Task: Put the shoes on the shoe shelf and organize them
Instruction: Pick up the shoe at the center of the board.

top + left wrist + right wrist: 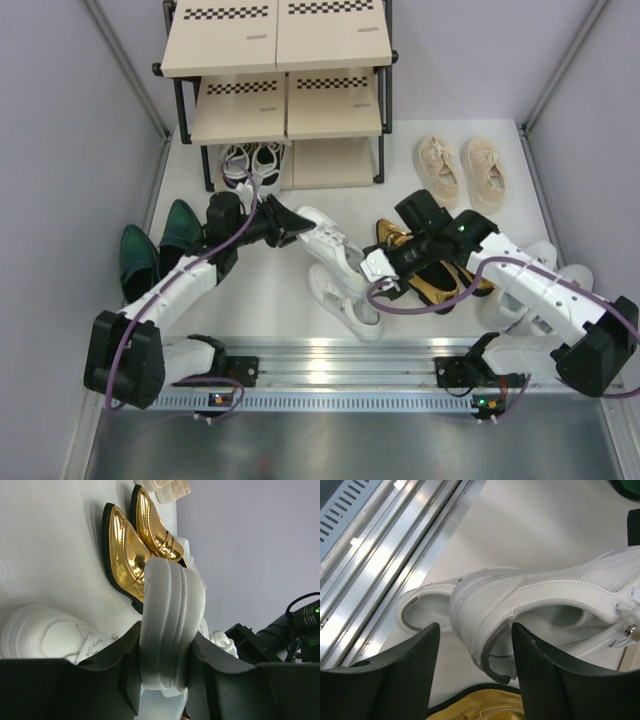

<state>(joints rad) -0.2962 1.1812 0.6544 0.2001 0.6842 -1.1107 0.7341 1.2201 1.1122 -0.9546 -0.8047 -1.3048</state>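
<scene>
White tabletop (270, 290) carries one shoe shelf (275, 40), far ahead of both grippers. Two each: green loafers (160, 245), gold loafers (430, 280), beige sneakers (465, 165), black-and-white sneakers (250, 160), white lace-ups (345, 300). Left gripper (290, 225) pinches one lace-up's sole. Right gripper (475, 627) stands spread, a lace-up heel between its fingers.

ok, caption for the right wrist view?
Right gripper, jaws open, straddles the heel of a white lace-up shoe; its mate lies behind.

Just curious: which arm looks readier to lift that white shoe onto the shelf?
Probably left: left gripper clamps the white shoe and sits nearer the shelf; right gripper only straddles its heel.
</scene>
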